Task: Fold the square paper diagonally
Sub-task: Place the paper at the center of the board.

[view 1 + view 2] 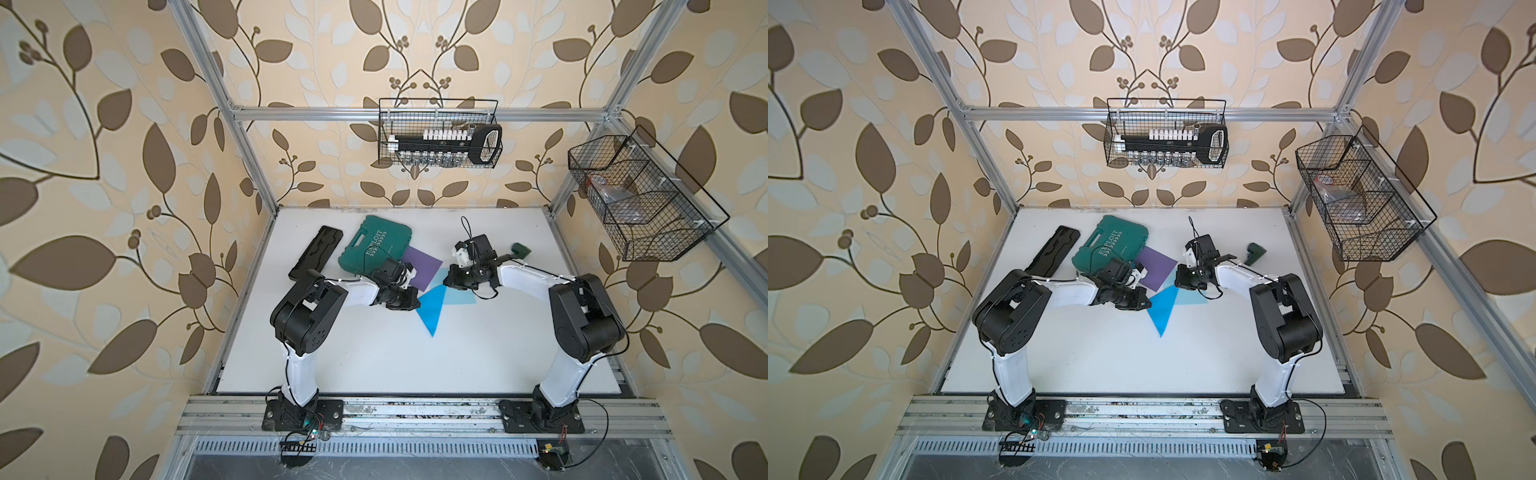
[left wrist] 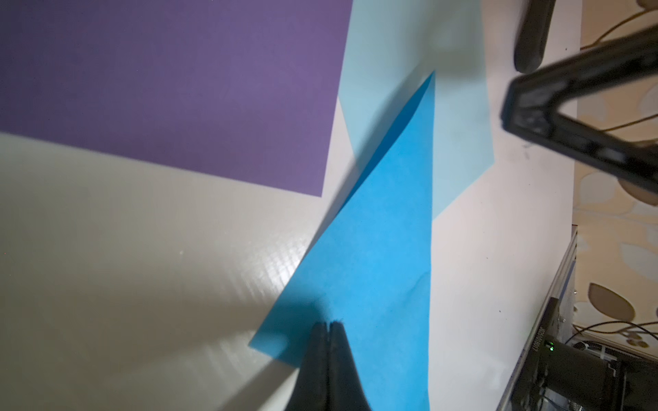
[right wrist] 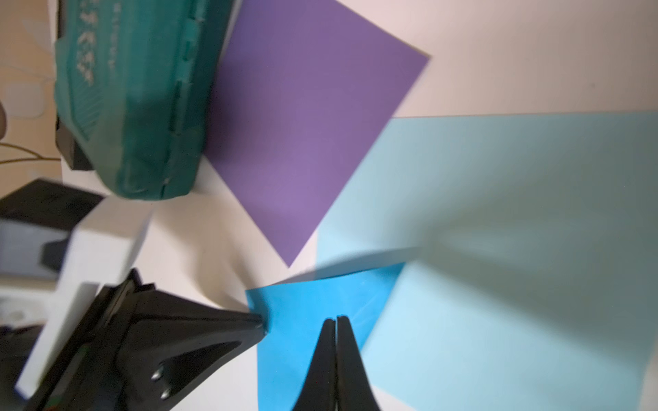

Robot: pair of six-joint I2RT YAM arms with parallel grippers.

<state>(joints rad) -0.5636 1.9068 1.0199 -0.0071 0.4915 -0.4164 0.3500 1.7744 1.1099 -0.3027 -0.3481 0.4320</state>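
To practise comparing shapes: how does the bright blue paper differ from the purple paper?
The bright blue paper is folded into a triangle; the purple paper is a flat, unfolded sheet. The bright blue paper overlaps a pale blue sheet; the purple paper lies beside the green case. Both rest on the white table.

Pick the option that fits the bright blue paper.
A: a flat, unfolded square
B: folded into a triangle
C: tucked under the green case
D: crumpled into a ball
B: in both top views the blue paper is a triangle, and the left wrist view shows a doubled layer along one edge, with its tip lying on the pale sheet.
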